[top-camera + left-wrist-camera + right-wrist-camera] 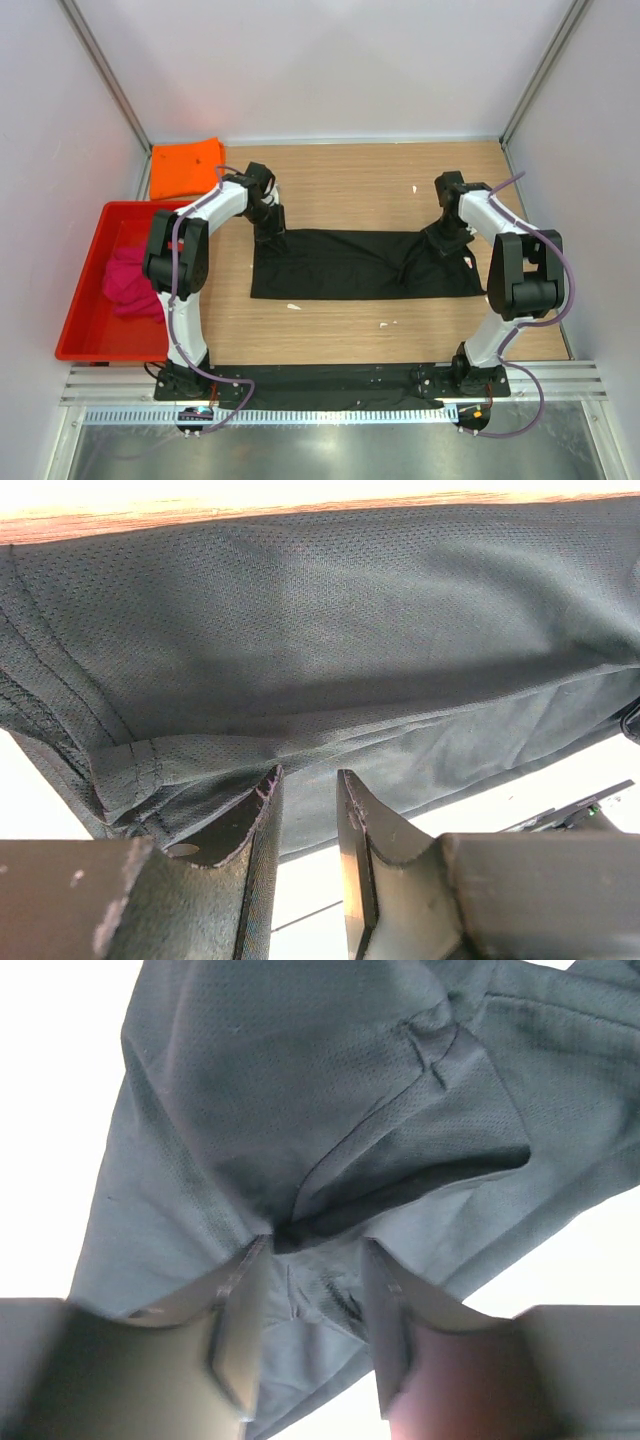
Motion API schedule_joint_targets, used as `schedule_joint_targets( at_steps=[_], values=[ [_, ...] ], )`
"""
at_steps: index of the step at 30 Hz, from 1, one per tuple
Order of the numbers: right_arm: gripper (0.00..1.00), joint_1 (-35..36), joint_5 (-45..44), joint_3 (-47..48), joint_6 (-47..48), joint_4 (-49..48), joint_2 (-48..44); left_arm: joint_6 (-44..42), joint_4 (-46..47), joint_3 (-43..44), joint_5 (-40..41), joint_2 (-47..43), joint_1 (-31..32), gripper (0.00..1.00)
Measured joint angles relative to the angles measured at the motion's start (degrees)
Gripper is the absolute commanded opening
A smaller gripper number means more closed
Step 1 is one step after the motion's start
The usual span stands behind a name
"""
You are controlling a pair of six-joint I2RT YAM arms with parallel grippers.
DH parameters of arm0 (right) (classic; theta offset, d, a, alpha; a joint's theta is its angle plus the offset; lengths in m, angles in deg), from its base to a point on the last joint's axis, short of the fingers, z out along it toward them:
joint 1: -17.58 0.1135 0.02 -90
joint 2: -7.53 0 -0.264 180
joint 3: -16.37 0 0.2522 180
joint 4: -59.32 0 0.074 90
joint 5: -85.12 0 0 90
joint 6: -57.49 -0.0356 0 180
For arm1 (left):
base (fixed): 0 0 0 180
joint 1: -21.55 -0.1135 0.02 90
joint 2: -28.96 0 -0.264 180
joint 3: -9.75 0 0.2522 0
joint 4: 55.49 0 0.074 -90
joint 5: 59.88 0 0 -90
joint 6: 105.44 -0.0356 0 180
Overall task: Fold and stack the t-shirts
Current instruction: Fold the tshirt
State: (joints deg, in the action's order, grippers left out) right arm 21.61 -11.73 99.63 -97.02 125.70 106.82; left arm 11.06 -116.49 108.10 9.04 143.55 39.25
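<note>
Table: three shirts, none stacked yet.

Black shirt: mid-table, a long flat strip running left to right. It looks folded once lengthwise, with the cross folds still to do, so roughly half done.

Tray: at the left edge of the table.

Orange shirt: far-left corner, behind the tray, in a compact flat square. It reads as folded, probably the base of the stack.

Pink shirt: crumpled in the tray, not folded, all of it left to do.

Right gripper: at the right end of the black shirt. Jaws are spread with a bunch of cloth between them, not clamped.

Left gripper: at the far-left corner of the black shirt. There is a narrow gap between the jaws and the hem is at the tips. Can't tell whether it pinches the cloth.

Overall about a third done.
</note>
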Motion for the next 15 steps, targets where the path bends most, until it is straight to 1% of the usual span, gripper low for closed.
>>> schedule_joint_targets(
  at_steps=[2, 3, 6, 10, 15],
  values=[
    [0.34, -0.02, 0.26, -0.02, -0.07, -0.11, 0.00, -0.02, -0.04, 0.00, 0.02, 0.00, -0.04, 0.29],
    [0.19, -0.04, 0.39, -0.02, -0.09, -0.13, 0.00, -0.02, -0.07, 0.00, 0.02, 0.00, -0.07, 0.29],
    [0.01, -0.09, 0.81, -0.70, -0.11, -0.13, -0.33, -0.02, -0.15, 0.00, 0.00, 0.00, -0.20, 0.29],
    [0.01, -0.31, 1.01, -3.13, -0.15, 0.44, -2.25, -0.02, -0.20, 0.00, 0.02, 0.00, -0.22, 0.29],
    [0.01, -0.42, 0.72, -6.86, 0.22, 2.43, -7.89, -0.09, -0.22, 0.00, 0.02, 0.00, -0.24, 0.28]
  ],
)
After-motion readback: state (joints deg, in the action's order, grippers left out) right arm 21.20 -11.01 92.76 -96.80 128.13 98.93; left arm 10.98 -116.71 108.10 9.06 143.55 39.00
